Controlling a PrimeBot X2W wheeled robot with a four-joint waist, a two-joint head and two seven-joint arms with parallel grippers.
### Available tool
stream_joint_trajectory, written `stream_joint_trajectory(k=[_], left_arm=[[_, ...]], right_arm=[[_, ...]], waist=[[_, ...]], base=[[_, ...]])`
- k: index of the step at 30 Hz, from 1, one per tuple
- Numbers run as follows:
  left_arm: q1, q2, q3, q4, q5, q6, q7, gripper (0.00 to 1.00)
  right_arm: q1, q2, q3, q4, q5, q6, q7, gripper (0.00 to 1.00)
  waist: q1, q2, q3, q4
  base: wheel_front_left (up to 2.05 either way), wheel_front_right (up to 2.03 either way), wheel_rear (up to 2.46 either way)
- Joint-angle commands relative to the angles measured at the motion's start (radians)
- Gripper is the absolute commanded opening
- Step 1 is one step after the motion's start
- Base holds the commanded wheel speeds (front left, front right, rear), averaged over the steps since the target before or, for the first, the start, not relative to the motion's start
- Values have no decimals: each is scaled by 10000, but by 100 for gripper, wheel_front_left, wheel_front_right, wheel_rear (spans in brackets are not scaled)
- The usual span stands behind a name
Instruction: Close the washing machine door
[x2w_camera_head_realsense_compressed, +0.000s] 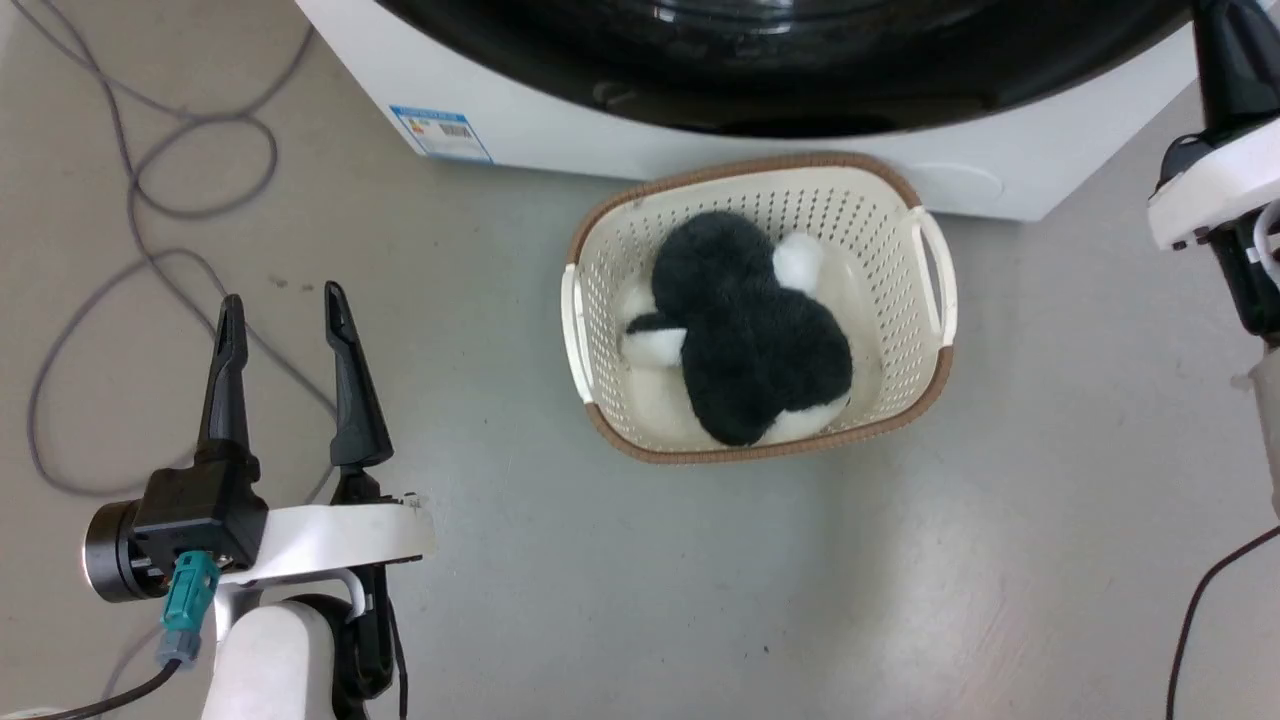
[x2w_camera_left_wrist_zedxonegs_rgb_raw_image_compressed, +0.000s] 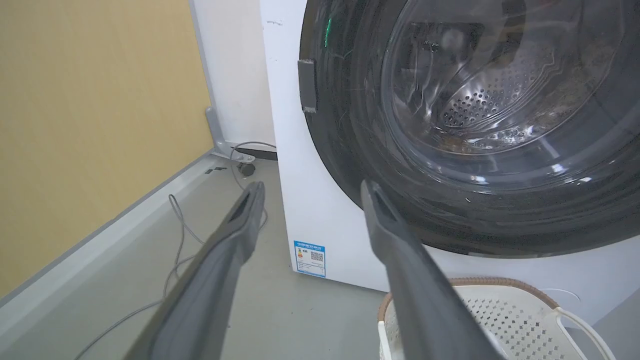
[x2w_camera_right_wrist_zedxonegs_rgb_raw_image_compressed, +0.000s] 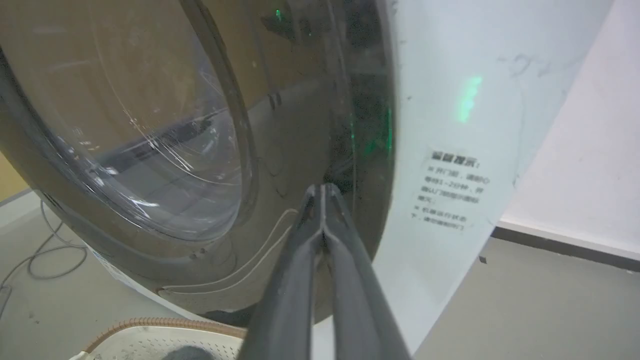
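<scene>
The washing machine door is large, round and glossy black, with a bulging clear window through which the steel drum shows. It lies flat against the white machine front; a small grey tab sits on its left rim. My left gripper is open and empty, hanging off the door's lower left, well above the floor. My right gripper is shut on nothing, its tips at the right rim of the door; touching or not, I cannot tell. The door's lower edge runs along the head view's top.
A cream laundry basket holding a black and white plush toy stands on the floor right before the machine. Grey cables loop over the floor at left. A yellow wall rises left of the machine.
</scene>
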Motion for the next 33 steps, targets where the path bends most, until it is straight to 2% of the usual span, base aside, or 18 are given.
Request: stream_joint_trajectory(k=[1,3,4,9,13,17,18,19,20,33], left_arm=[[-35,3,23,5,-10,61,-44,100],[63,3,64,49,21,72,-44,100],[221,3,175,75,88,78,-44,100],[573,3,346,253,312,-54,-44,100],[874,3,456,413,398,-158,-44,100],[1265,3,601,564,462,-240,-44,100],[1378,3,638,596,475,-259,-44,100],[1486,3,670,628,493,-280,-44,100],[1594,3,698,661,514,-302,-44,100],[2816,3,723,895,549,-496,-44,100]], right_arm=[[91,-8,-195,-326,-69,-23,-46,0],[565,64,-555,-1127,-216,-23,-46,0],[1120,233,-919,-1995,-422,-23,-46,0],[2514,655,-1357,-3816,-1060,-23,-46,0],[3593,1040,-1285,-4904,-1451,-23,-46,0],[4624,1440,-1067,-5479,-1512,-23,-46,0],[4894,1527,-991,-5499,-1453,-23,-46,18],[5148,1631,-945,-5498,-1352,-23,-46,48],[5382,1714,-917,-5438,-1256,-23,-46,100],[8292,2386,-646,-5989,-997,-23,-46,100]], waist=[[-1,0,-210,-19],[-1,0,-510,-42],[-1,0,-833,-159],[-1,0,-1723,-461],[-1,0,-2392,-716],[-1,0,-3046,-937],[-1,0,-3204,-981],[-1,0,-3348,-1025],[-1,0,-3484,-1069],[-1,0,-4755,-1462]], base=[[0,0,0],[0,0,0],[0,0,0],[0,0,0],[0,0,0],[0,0,0],[0,0,0],[0,0,0],[0,0,0],[0,0,0]])
